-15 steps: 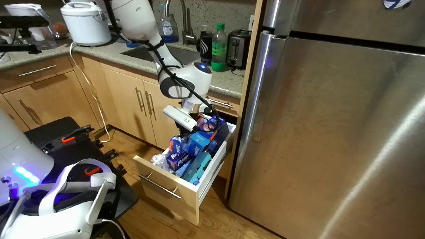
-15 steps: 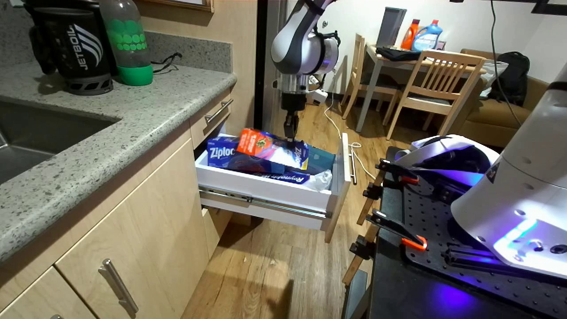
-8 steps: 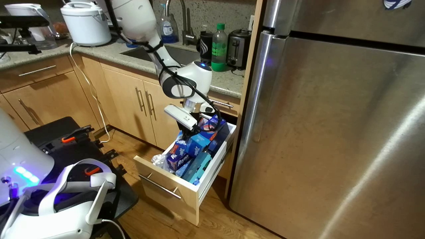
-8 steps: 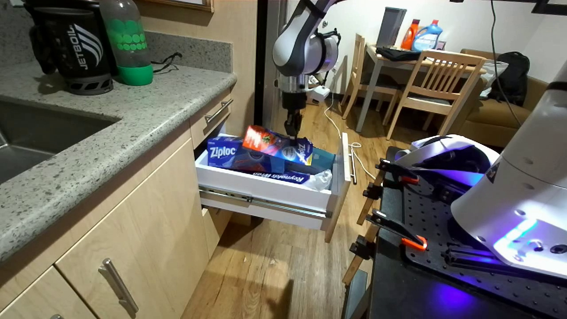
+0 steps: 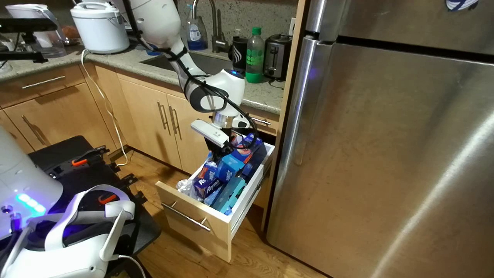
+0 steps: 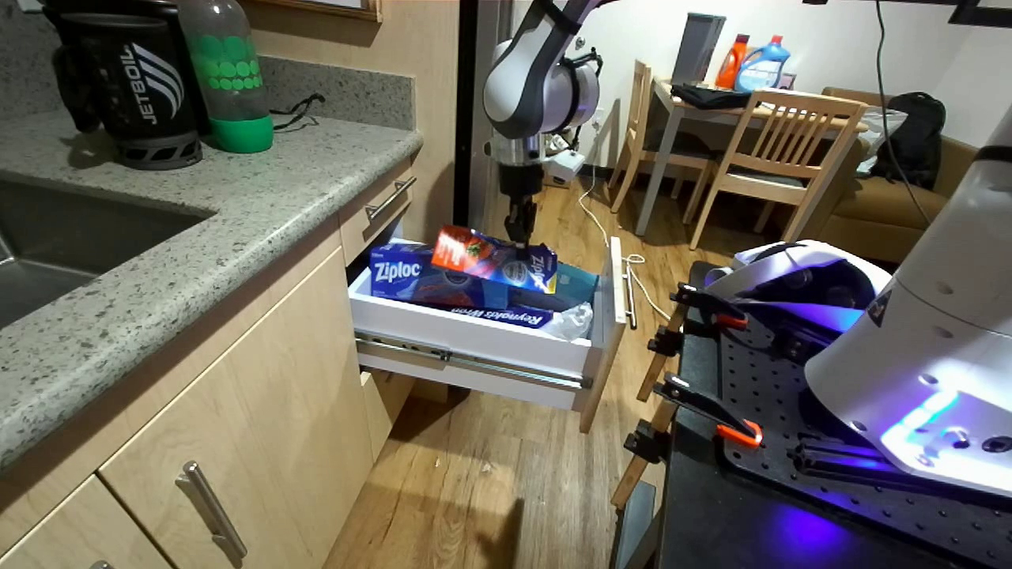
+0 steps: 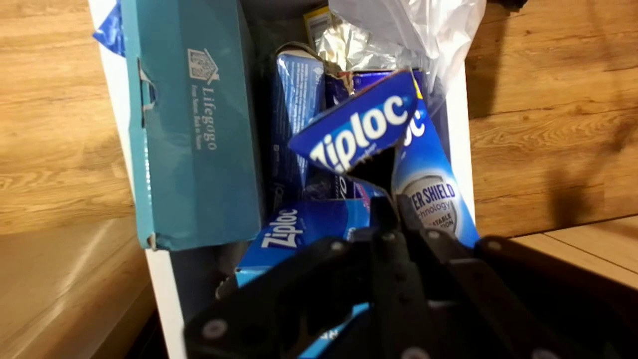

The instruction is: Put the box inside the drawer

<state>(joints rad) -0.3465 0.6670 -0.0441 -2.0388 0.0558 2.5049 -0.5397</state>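
In an exterior view: near, drawer [image 6: 466,338] pulled out, white side wall nearest; Reynolds package [image 6: 506,316] just inside; then the box [image 6: 492,261], in the drawer, askew among other packages [image 6: 407,276], red end left; gripper [image 6: 521,250] jaws together, pinching its thin cardboard; teal box [image 6: 579,284] far. Best: ease down, settle flat below rim, release.

It's a kitchen, as the refrigerator [image 5: 386,146], toaster [image 5: 278,58], sink [image 6: 87,223] and wooden cabinets [image 5: 141,112] show.
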